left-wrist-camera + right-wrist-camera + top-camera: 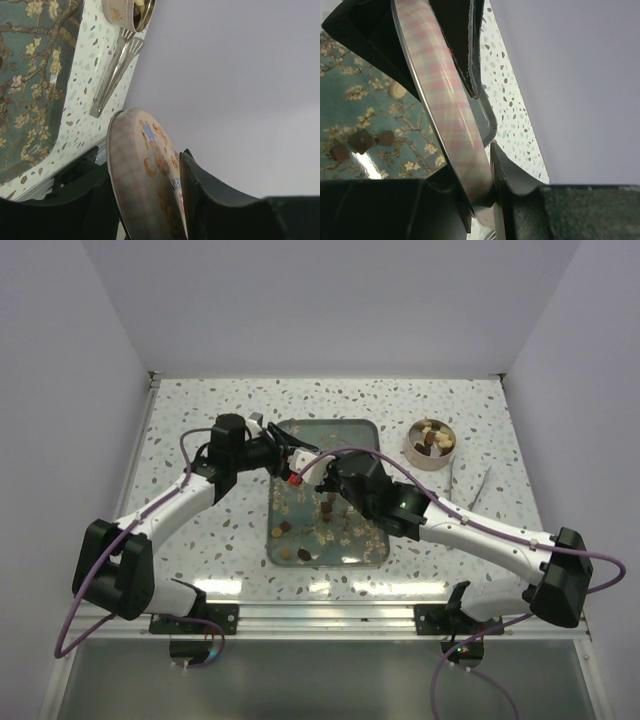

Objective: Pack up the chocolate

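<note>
The chocolate (285, 528) is scattered over a floral tray (352, 428), with more in a round tin (431, 443), on a speckled surface (200, 405) enclosed by pale walls (330, 300). A plaid-rimmed lid (445, 100) is clamped by the right pincer (481, 200); whether the left pincer (145, 195), set astride it, grips cannot be told.

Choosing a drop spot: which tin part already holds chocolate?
The open tin base on the table right of the tray, chocolate inside; the plaid lid is held on edge in the right gripper.
</note>
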